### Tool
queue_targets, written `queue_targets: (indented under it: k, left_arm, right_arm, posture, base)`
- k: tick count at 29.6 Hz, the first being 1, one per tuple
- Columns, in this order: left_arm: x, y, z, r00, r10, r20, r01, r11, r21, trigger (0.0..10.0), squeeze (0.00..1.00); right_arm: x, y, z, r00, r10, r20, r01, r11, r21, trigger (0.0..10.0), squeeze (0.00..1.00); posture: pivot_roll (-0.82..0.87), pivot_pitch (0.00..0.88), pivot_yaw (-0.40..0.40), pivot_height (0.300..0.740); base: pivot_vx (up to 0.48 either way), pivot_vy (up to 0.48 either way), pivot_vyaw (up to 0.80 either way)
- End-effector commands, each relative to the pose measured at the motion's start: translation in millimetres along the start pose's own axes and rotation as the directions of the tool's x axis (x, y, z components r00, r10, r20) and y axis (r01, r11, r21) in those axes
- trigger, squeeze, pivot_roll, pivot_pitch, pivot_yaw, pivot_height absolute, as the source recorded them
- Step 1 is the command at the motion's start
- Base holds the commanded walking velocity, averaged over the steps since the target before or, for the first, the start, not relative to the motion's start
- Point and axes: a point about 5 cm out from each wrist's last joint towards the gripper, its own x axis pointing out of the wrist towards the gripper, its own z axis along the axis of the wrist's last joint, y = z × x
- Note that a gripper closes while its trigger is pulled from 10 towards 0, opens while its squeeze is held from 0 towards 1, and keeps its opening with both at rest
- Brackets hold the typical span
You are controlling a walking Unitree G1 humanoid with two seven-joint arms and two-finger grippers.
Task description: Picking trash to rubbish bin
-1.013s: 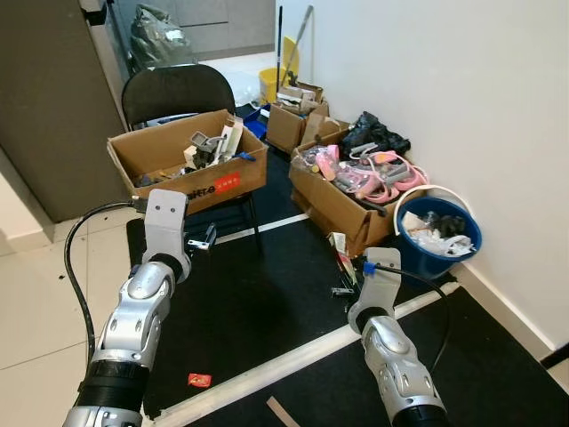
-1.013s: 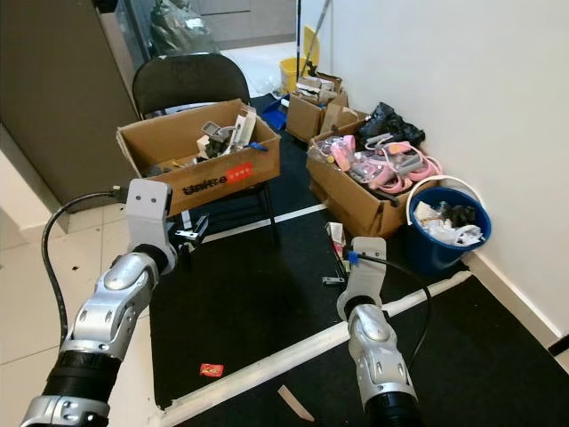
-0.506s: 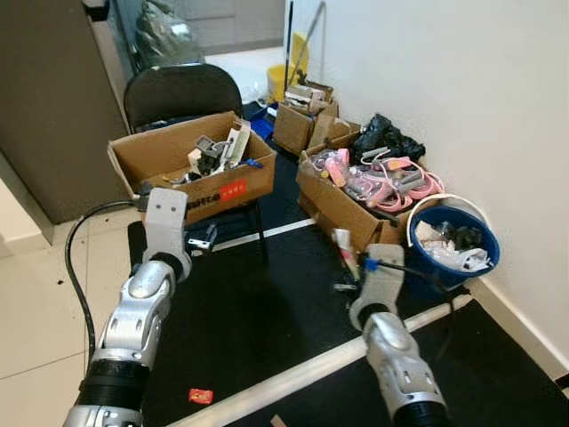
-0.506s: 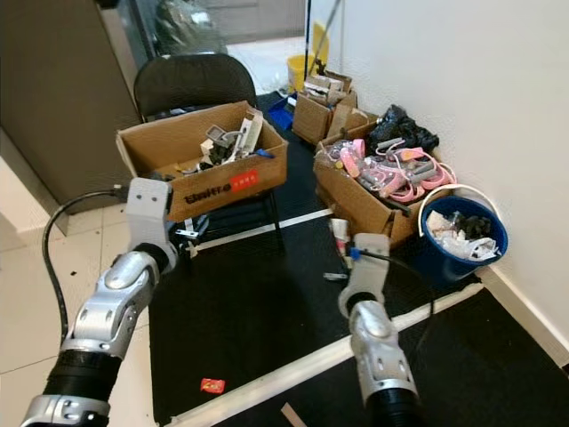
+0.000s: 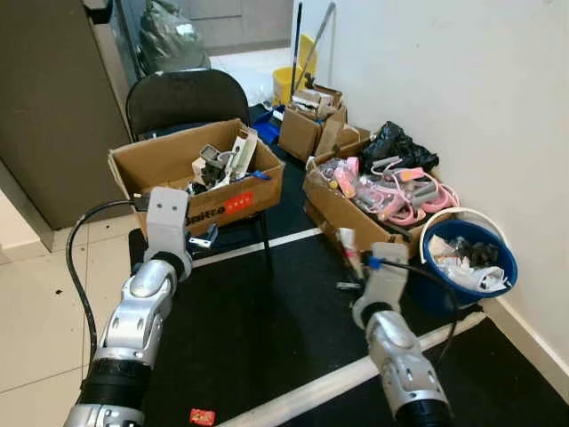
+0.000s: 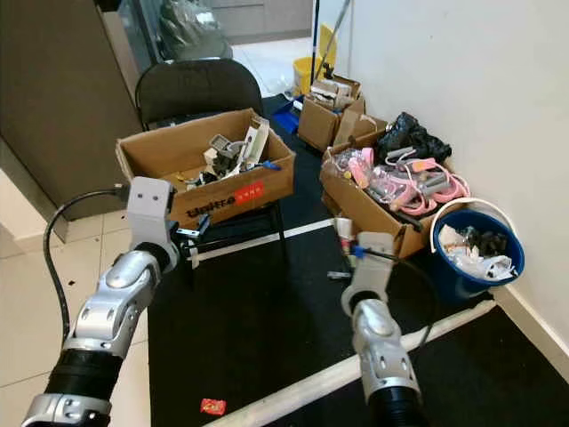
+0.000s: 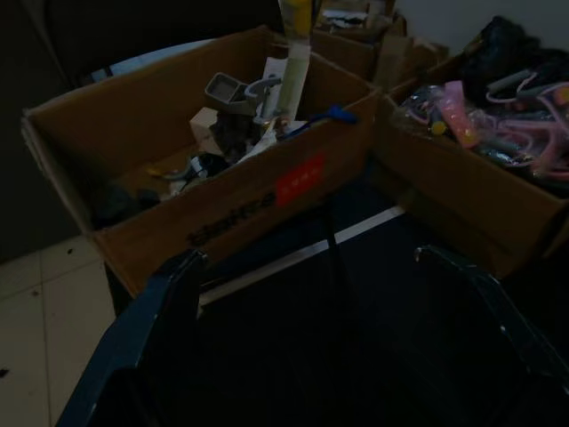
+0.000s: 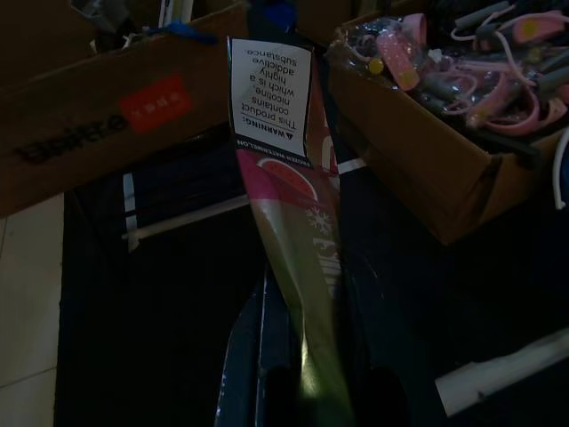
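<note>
Wrapper point(image 8: 283, 191) sitting pinched in right gripper point(image 8: 307, 356), well short of blue bin point(image 5: 469, 267) by wall. Risking slip from thin hold, or drop into pink-filled box point(image 5: 356, 200) just beside bin. Left gripper point(image 7: 311, 329) hanging spread apart, holding nothing.

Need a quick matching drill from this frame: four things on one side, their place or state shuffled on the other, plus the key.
Things:
1. blue bucket
2. box with the red label
3. flat packet
4. small red scrap

Place or state:
A. pinched in the right claw
B. on the black mat, near its front edge
C. sitting on the black chair
D. by the wall, holding crumpled trash

Pairs: 1-D, 2-C, 3-A, 4-B

The left claw hangs open in front of the chair.
</note>
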Motion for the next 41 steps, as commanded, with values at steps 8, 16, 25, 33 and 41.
queue_targets:
  k: [8, 16, 25, 33, 41]
  left_arm:
    - [-1.0, -0.3, -2.7, 1.000, 0.003, -0.016, -0.003, 1.000, 0.008, 10.0, 0.00]
    - [-0.8, -0.7, -2.8, 1.000, 0.001, -0.016, -0.001, 1.000, 0.009, 10.0, 0.00]
    - [-0.9, -0.4, -3.2, 1.000, 0.004, -0.016, -0.004, 1.000, 0.008, 10.0, 0.00]
    - [-0.6, -0.9, -3.8, 1.000, 0.002, -0.017, -0.002, 1.000, 0.007, 10.0, 0.00]
    - [-0.2, -0.7, -3.4, 1.000, -0.001, -0.018, 0.002, 1.000, 0.012, 10.0, 0.00]
  right_arm:
    - [-0.1, -5.5, -4.3, 0.999, -0.024, -0.025, 0.024, 1.000, 0.004, 10.0, 0.00]
    - [0.6, -5.8, -3.5, 0.999, -0.027, -0.022, 0.027, 1.000, 0.003, 10.0, 0.00]
    - [1.3, -6.0, -2.5, 0.999, -0.028, -0.020, 0.028, 1.000, 0.005, 10.0, 0.00]
    - [1.9, -8.8, -0.5, 0.999, -0.034, -0.016, 0.034, 0.999, 0.005, 10.0, 0.00]
    - [1.9, -7.9, -1.0, 0.999, -0.033, -0.016, 0.033, 0.999, 0.016, 10.0, 0.00]
  posture:
    - [0.00, 0.114, 0.033, 0.740]
    - [0.00, 0.113, 0.033, 0.740]
    - [0.00, 0.114, 0.033, 0.740]
    - [0.00, 0.113, 0.032, 0.740]
    - [0.00, 0.106, 0.036, 0.740]
  base:
    - [0.327, 0.000, 0.00]
    - [0.327, 0.000, 0.00]
    - [0.327, 0.000, 0.00]
    - [0.326, 0.000, 0.00]
    - [0.327, 0.000, 0.00]
